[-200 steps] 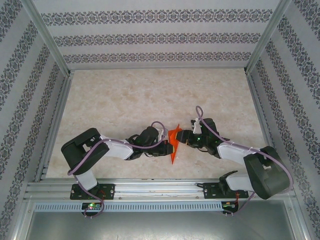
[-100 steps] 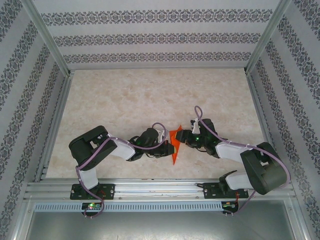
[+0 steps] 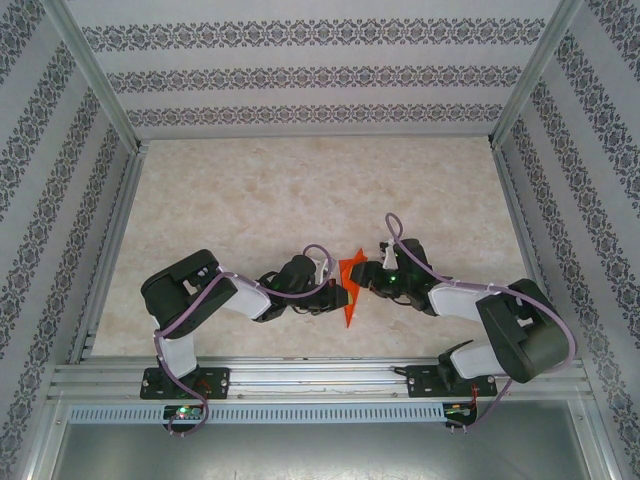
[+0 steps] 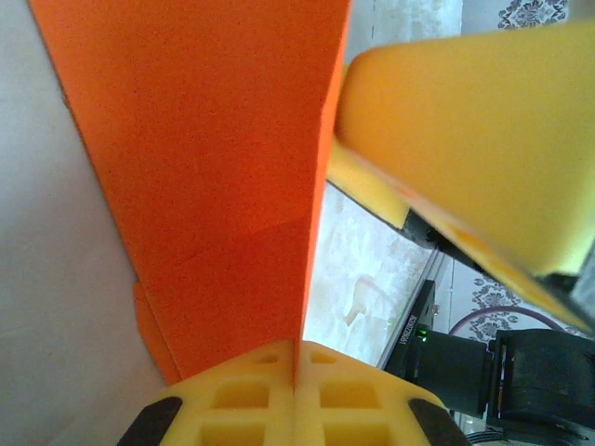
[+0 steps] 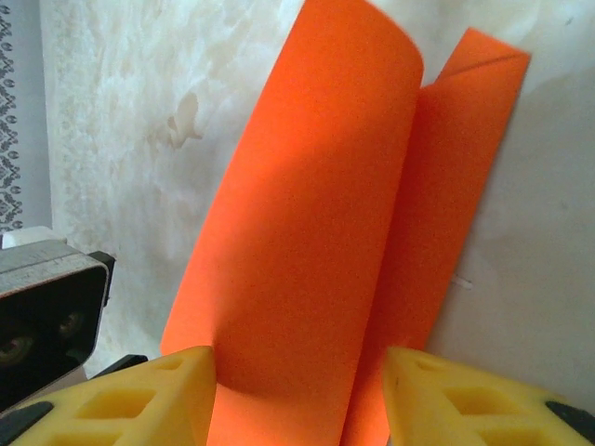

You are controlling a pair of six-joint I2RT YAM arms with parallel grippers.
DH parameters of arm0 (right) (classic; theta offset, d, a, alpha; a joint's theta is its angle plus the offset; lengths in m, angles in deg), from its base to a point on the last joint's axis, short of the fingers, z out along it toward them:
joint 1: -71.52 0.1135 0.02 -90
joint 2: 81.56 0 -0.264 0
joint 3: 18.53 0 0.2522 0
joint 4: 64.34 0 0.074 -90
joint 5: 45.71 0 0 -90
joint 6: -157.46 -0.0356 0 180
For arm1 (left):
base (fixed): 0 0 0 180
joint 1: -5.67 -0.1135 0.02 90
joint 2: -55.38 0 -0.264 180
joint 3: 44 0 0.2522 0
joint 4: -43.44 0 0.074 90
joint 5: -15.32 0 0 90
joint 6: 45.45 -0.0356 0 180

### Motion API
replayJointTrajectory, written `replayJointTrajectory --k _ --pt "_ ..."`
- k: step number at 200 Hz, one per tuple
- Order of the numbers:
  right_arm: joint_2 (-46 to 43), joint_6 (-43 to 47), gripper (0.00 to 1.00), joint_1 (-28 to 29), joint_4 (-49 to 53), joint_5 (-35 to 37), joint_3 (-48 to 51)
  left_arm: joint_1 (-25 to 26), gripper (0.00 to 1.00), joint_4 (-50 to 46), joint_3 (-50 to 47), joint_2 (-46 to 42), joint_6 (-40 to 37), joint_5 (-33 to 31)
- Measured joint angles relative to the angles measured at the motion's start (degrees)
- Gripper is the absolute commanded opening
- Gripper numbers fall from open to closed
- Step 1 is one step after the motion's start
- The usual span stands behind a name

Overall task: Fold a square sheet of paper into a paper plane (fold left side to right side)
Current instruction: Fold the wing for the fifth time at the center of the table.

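Observation:
The square sheet of paper (image 3: 348, 290) is bright orange-red and creased into a slim pointed shape like a paper plane, its tip toward the near edge. It stands between the two grippers at the table's middle front. My left gripper (image 3: 335, 296) is at its left side. In the left wrist view its yellow fingertips (image 4: 232, 400) are shut on the paper's (image 4: 214, 167) lower edge. My right gripper (image 3: 363, 280) reaches in from the right. Its yellow fingers (image 5: 139, 400) stand apart, open, with a curled flap of the paper (image 5: 316, 232) between them.
The marble-patterned table (image 3: 250, 200) is walled by patterned panels on three sides, with a metal rail (image 3: 320, 375) along the near edge. The two grippers are very close together; a right finger (image 4: 483, 139) looms in the left wrist view.
The left arm's elbow has shifted right and the right arm has edged left toward the paper. The paper has barely moved, and the left grip has held.

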Motion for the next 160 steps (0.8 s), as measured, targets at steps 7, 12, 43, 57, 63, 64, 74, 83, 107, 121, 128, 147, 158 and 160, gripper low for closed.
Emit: replayJointTrajectory --k 7,12,43,57,63,64,74,83,107,121,128,147,158,160 --pt "0.24 0.00 0.50 0.22 -0.02 0.00 0.00 0.00 0.00 0.07 0.00 0.02 0.04 0.00" --pt "0.44 -0.02 0.50 0.28 -0.02 0.00 0.00 0.00 0.00 0.13 0.00 0.04 0.07 0.02" --pt "1.14 -0.42 0.50 0.42 -0.44 0.00 -0.04 -0.02 0.00 0.39 0.00 0.50 0.44 0.17" --pt "1.42 -0.44 0.49 0.57 -0.59 0.00 -0.15 -0.02 0.01 0.46 0.00 0.55 0.66 0.17" --pt "1.55 -0.59 0.48 0.55 -0.61 0.00 -0.22 -0.02 0.02 0.55 0.00 0.55 0.72 0.15" --pt "1.62 -0.59 0.48 0.55 -0.59 0.00 -0.24 -0.02 0.02 0.57 0.00 0.55 0.74 0.17" --pt "1.88 -0.68 0.46 0.55 -0.48 0.00 -0.39 -0.02 0.03 0.81 0.00 0.55 0.92 0.17" --pt "2.16 -0.74 0.45 0.55 -0.39 0.02 -0.57 -0.02 0.04 1.14 0.00 0.55 1.09 0.15" --pt "3.06 -0.87 0.43 0.55 0.09 0.00 -1.14 -0.02 0.09 1.36 0.00 0.55 1.25 0.15" --pt "3.54 -0.90 0.42 0.52 0.22 0.00 -1.29 -0.02 0.12 1.46 -0.02 0.55 1.33 0.15" --pt "3.69 -0.92 0.42 0.52 0.42 0.00 -1.46 -0.02 0.12 1.57 -0.09 0.55 1.40 0.15" --pt "4.02 -1.05 0.41 0.52 1.11 0.00 -1.92 -0.02 0.16 1.84 -0.50 0.55 1.49 0.13" --pt "4.11 -1.05 0.41 0.52 1.44 0.00 -2.12 -0.02 0.19 1.97 -0.83 0.55 1.51 0.13" --pt "4.13 -1.05 0.41 0.52 1.53 0.00 -2.14 -0.02 0.19 1.97 -0.87 0.55 1.49 0.13"
